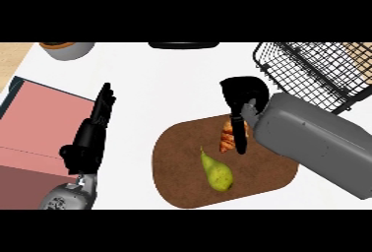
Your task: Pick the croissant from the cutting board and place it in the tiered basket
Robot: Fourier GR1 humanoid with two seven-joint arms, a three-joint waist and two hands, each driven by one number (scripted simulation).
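Note:
The croissant (227, 139) lies on the right part of the brown cutting board (181, 162), partly hidden by my right hand. My right hand (243, 96) hovers over the board's far edge. Its thumb reaches down across the croissant, while its fingers stay spread beyond the croissant and do not close on it. The grey right forearm covers the board's right edge. The black wire tiered basket (312, 69) stands at the top right, just beyond that hand. My left hand (93, 129) rests open at the left with its fingers straight and nothing in it.
A green pear (216, 172) lies on the board just in front of the croissant. A pink mat (36, 128) covers the counter's left side. A grey bowl (67, 49) and a dark rim (184, 45) sit along the far edge.

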